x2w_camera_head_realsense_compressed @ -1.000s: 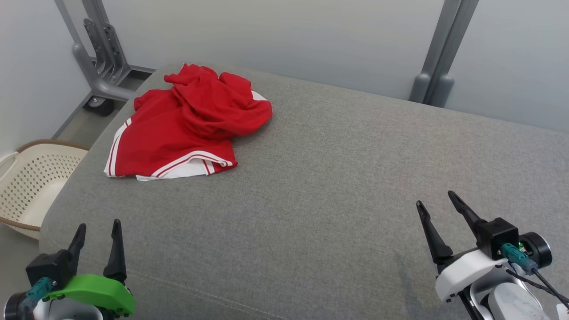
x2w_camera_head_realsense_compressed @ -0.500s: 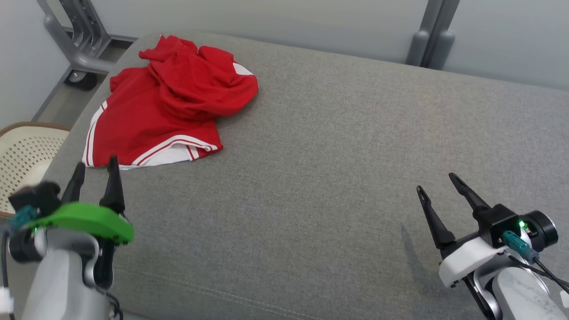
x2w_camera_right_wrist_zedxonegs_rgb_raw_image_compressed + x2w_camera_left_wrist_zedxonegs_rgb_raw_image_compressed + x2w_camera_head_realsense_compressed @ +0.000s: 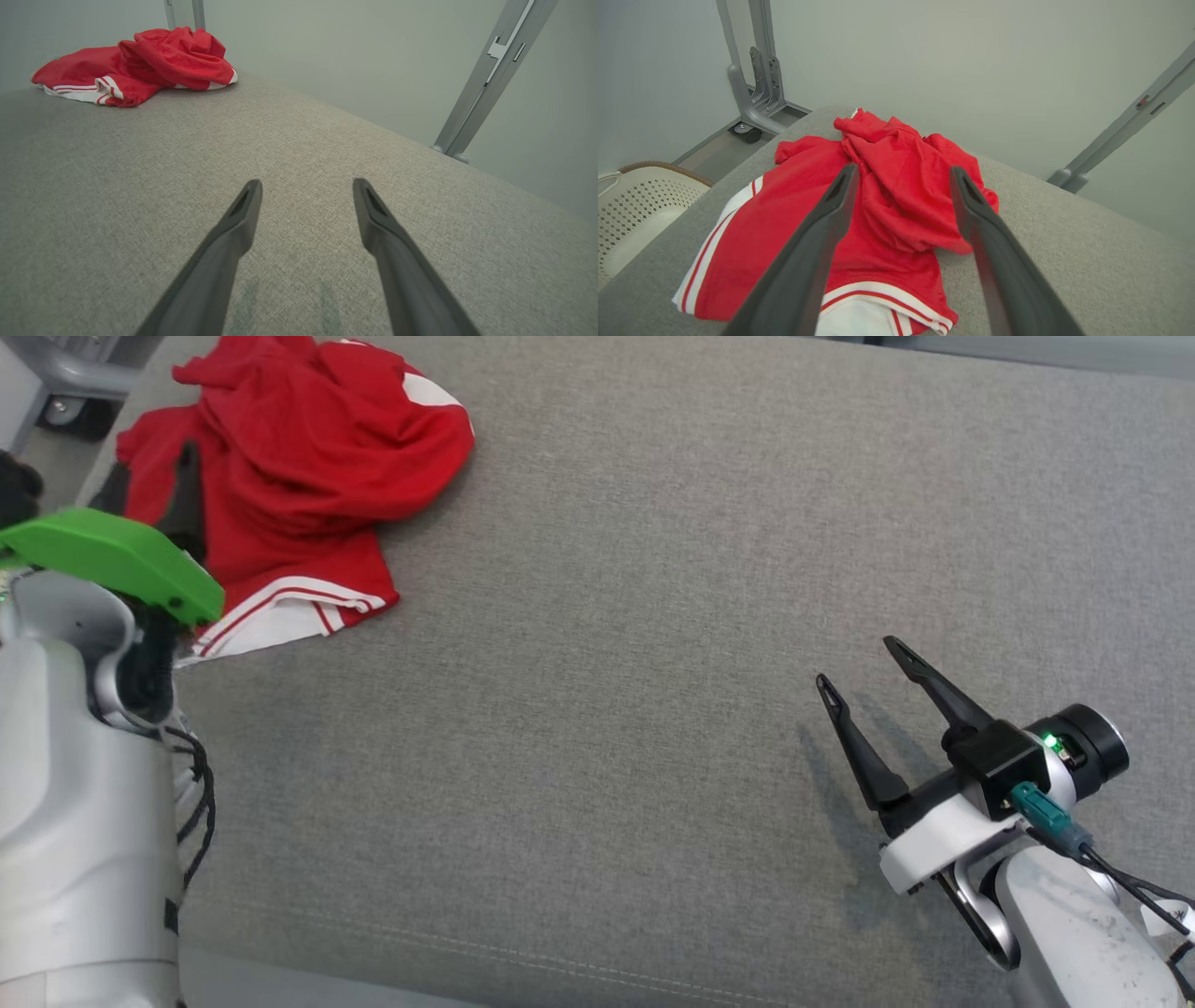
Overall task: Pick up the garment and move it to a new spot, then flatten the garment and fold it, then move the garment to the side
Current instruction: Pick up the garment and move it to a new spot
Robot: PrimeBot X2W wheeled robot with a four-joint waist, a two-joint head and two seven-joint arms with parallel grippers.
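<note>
Grey fabric cushion [image 3: 653,616]: near, right gripper [image 3: 855,660] wide open, empty; left gripper [image 3: 903,169] likewise open, empty, pointing at the soft, light, crumpled red garment [image 3: 317,467] at the far left corner. Suggested hold: bunched upper fold.

The head camera looks steeply down on the grey cushion [image 3: 607,616]. Both wrist cameras sit low, facing the wall [image 3: 327,56]; all three share the red garment [image 3: 896,210].

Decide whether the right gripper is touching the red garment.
Apart. The head view shows the right gripper open over bare grey cushion, with the garment far across it.
</note>
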